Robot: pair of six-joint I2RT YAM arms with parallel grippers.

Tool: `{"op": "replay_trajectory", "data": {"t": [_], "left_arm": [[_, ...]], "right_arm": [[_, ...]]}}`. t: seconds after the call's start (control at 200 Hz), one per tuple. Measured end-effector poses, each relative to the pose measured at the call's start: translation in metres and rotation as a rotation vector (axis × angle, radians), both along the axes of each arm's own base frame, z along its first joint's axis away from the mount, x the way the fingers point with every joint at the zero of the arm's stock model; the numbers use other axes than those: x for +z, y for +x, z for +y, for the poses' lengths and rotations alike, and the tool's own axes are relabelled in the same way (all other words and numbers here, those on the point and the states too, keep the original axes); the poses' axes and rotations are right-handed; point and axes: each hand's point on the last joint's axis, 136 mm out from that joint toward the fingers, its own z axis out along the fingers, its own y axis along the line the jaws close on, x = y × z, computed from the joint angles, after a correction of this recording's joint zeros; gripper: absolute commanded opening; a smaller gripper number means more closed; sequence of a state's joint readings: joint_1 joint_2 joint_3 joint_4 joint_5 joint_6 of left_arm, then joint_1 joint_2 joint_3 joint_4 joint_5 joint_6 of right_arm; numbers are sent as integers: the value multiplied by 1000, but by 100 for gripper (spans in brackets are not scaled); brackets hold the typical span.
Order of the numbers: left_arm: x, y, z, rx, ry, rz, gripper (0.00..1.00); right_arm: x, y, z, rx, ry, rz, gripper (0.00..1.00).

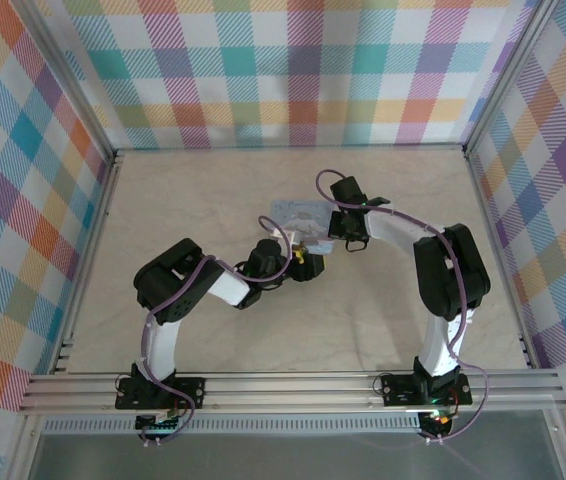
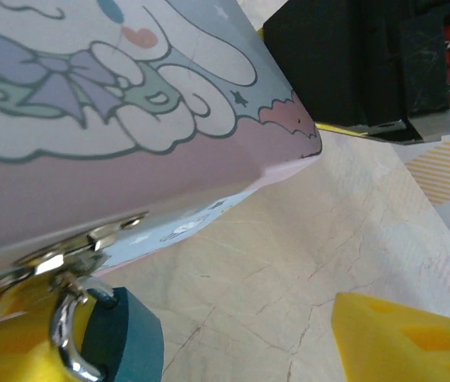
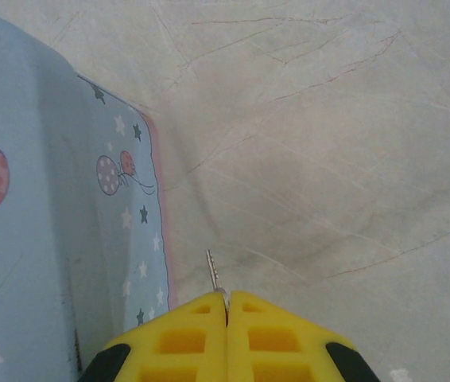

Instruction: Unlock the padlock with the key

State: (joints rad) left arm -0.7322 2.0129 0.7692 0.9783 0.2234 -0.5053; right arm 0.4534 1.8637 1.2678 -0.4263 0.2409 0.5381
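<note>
The padlock (image 2: 126, 338) is a small teal block with a silver shackle (image 2: 66, 334) hooked through the metal hasp (image 2: 66, 255) of the pastel tin (image 2: 90, 159). My left gripper (image 2: 201, 330) is open; the padlock sits against its left yellow finger (image 2: 2, 350), and its right finger (image 2: 408, 338) stands far off. My right gripper (image 3: 226, 298) is shut on the key (image 3: 211, 272), whose thin toothed blade pokes forward beside the tin's blue side (image 3: 50, 239). From above, the left gripper (image 1: 305, 262) and right gripper (image 1: 348, 240) flank the tin's (image 1: 298, 212) near edge.
The right arm's black wrist (image 2: 352, 64) hangs just past the tin's corner, close to the left gripper. Bare marbled tabletop (image 3: 328, 159) lies right of the tin. Plaid walls and aluminium rails (image 1: 293, 385) enclose the table.
</note>
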Motion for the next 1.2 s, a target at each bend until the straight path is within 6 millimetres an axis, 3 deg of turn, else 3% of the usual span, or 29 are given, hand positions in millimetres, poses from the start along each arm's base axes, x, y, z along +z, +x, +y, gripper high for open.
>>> {"op": "replay_trajectory", "data": {"t": [0.345, 0.61, 0.745, 1.03, 1.2], "left_arm": [[-7, 0, 19, 16, 16, 30, 54], [-13, 5, 21, 7, 46, 73, 37], [-14, 7, 21, 3, 52, 91, 35], [-19, 10, 22, -6, 57, 128, 18], [-18, 12, 19, -18, 50, 131, 13]], "right_arm": [[2, 1, 0, 0, 3, -7, 0], [4, 0, 0, 0, 8, -16, 0], [5, 0, 0, 0, 11, -20, 0], [4, -5, -2, 1, 10, -20, 0], [8, -6, -1, 3, 15, -29, 0]]}}
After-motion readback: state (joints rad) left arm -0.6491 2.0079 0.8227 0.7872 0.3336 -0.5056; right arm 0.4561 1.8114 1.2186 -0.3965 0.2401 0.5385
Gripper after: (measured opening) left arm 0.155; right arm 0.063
